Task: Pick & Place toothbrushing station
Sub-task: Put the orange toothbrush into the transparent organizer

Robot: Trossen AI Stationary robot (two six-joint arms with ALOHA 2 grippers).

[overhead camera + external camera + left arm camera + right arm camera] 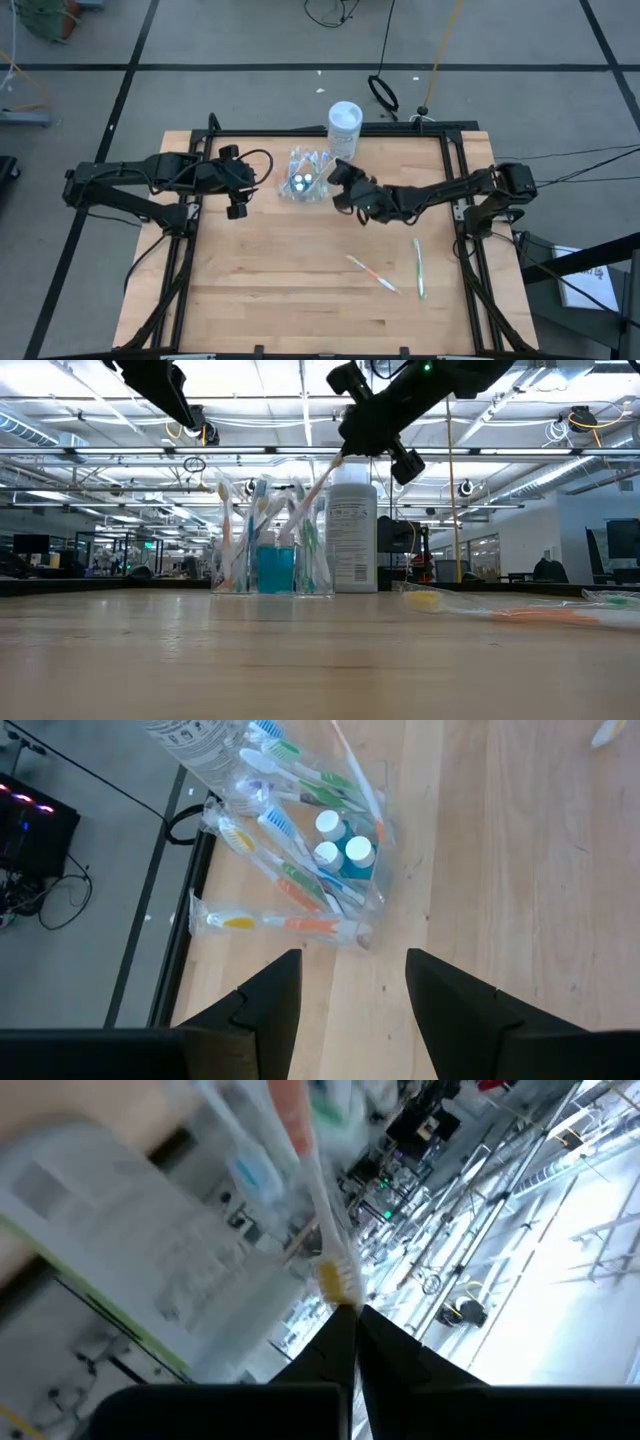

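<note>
A small clear cup stands at the table's far middle, packed with slim toothbrushes and small white-capped bottles of blue liquid. My right gripper hovers just right of the cup, above its mouth, shut on one white toothbrush that slants down toward the cup. My left gripper waits open to the left of the cup, raised above the table and holding nothing. Two more toothbrushes lie flat on the table's near right part. My right gripper pinches the toothbrush's upper end, a yellowish part, between its two fingertips. The fingers come at it nearly level from the table's right side. The brush slants down and away from them, its lower end in among the brushes at the cup's mouth.
A taller white container stands just behind and right of the cup, close under my right gripper. A black frame runs along the table's edges. The table's near half is bare wood apart from the two loose brushes.
</note>
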